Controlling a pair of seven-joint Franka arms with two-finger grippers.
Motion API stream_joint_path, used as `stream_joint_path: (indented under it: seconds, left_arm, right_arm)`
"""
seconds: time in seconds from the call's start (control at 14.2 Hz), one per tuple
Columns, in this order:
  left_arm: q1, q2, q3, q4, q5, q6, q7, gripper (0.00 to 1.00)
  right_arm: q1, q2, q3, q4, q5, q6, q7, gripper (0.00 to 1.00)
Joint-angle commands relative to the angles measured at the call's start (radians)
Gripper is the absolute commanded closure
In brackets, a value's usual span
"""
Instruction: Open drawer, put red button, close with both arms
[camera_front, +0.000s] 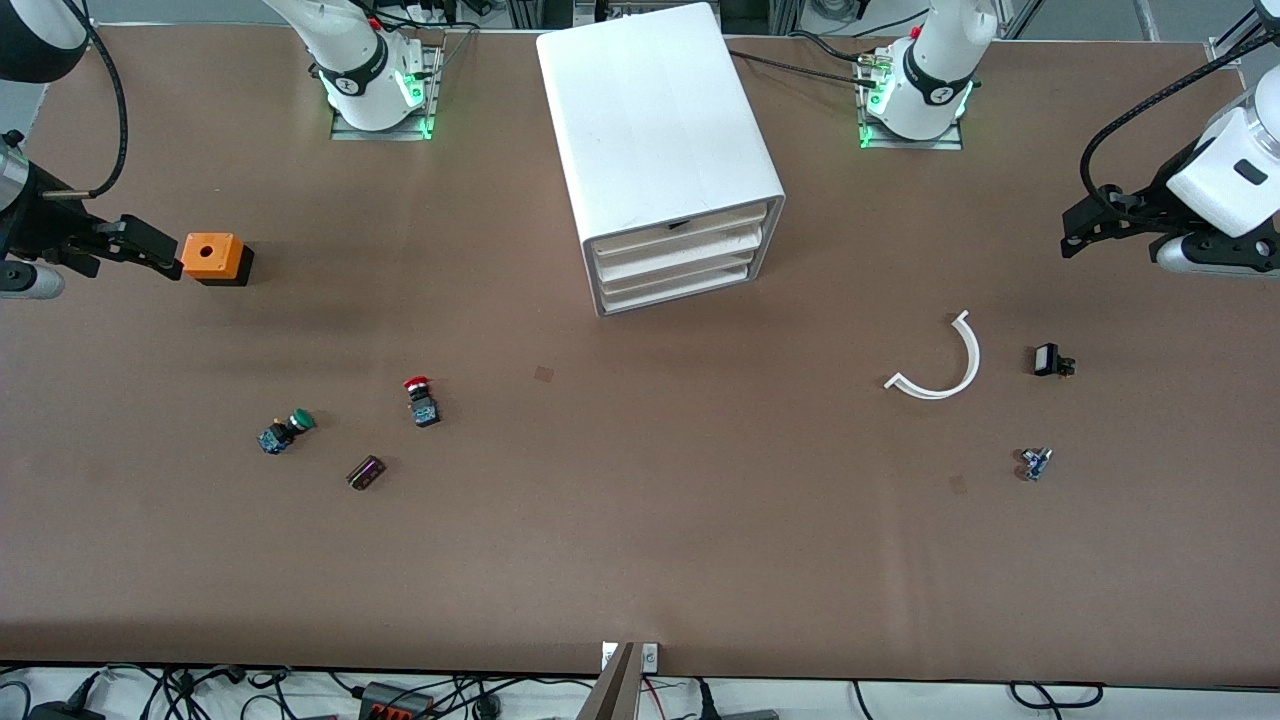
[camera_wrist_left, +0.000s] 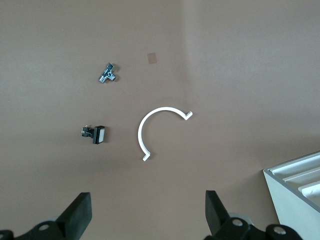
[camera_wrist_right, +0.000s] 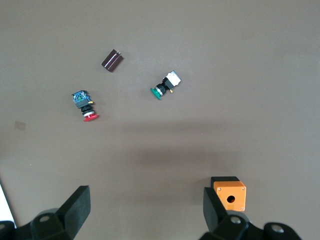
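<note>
The white four-drawer cabinet stands mid-table near the bases; its corner shows in the left wrist view. All drawers are shut, including the second from the top. The red button lies on the table toward the right arm's end, nearer the front camera than the cabinet; it also shows in the right wrist view. My right gripper is open and empty in the air beside the orange box, its fingers wide apart. My left gripper is open and empty over the left arm's end.
A green-capped button and a dark brown block lie near the red button. A white curved piece, a small black switch and a small metal part lie toward the left arm's end.
</note>
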Motion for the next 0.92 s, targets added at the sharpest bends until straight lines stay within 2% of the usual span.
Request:
stream_joint_path:
  seconds: [0.0,0.64,0.85]
  left_arm:
    - [-0.006,0.014,0.003,0.033,-0.003,-0.024,0.014,0.00]
    - [-0.006,0.014,0.001,0.033,-0.003,-0.040,0.019,0.00]
    - [-0.015,0.013,-0.005,0.034,-0.003,-0.113,0.022,0.00]
  right_arm:
    - [-0.011,0.002,0.012,0.020,-0.004,-0.017,0.002,0.00]
    - [-0.011,0.018,0.014,0.027,-0.002,-0.016,0.005,0.00]
    - [-0.005,0.065,0.017,0.027,0.001,-0.004,0.006,0.00]
